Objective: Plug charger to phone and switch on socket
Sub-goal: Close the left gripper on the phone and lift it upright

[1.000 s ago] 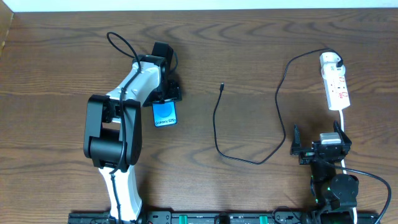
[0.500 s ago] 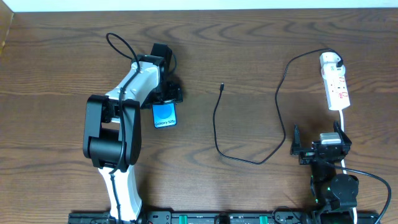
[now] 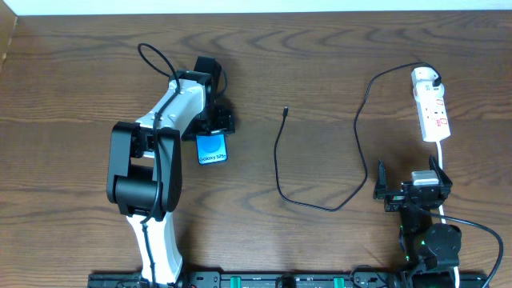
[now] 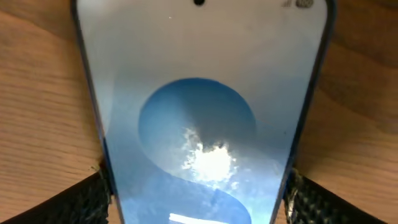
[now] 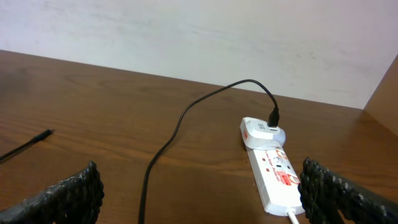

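The phone (image 3: 212, 148), with its cyan-blue screen up, lies on the wooden table left of centre. My left gripper (image 3: 214, 122) is over its far end. In the left wrist view the phone (image 4: 199, 112) fills the gap and both black pads (image 4: 78, 202) press its side edges. The black charger cable (image 3: 280, 172) lies loose at centre with its plug tip (image 3: 286, 110) free, well right of the phone. Its white adapter (image 3: 424, 77) sits in the white socket strip (image 3: 434, 116) at the right. My right gripper (image 3: 408, 180) is open and empty, near of the strip.
The right wrist view shows the strip (image 5: 277, 177), the adapter (image 5: 261, 132), the cable (image 5: 168, 143) and its plug tip (image 5: 43, 134) ahead of my right gripper (image 5: 199, 186). The strip's white lead (image 3: 442, 156) runs toward the right arm's base.
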You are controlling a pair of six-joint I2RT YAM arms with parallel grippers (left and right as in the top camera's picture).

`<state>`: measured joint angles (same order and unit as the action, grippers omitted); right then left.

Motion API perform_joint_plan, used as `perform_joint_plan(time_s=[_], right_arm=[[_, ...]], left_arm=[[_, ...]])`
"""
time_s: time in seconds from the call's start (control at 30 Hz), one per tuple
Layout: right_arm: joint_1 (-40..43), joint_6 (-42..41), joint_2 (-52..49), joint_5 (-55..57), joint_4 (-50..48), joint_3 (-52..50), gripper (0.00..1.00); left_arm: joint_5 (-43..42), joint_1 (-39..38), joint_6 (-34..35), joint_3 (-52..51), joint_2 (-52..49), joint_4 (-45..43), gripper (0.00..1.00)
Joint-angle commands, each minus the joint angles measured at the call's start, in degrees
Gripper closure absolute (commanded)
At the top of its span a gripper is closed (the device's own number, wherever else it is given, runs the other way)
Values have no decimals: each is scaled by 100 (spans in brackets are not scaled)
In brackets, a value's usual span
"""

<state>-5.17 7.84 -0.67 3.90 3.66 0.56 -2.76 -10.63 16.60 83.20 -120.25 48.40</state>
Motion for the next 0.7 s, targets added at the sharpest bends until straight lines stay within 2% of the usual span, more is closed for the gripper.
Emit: perform_joint_plan(time_s=[0.0,0.67], right_arm=[[-42,39,37,46,11,-26,1],[-39,42,37,44,11,-26,1]], left_arm=[[81,-11,-195,-337,-452,37,13],[81,-11,-186,-337,-452,-103,13]])
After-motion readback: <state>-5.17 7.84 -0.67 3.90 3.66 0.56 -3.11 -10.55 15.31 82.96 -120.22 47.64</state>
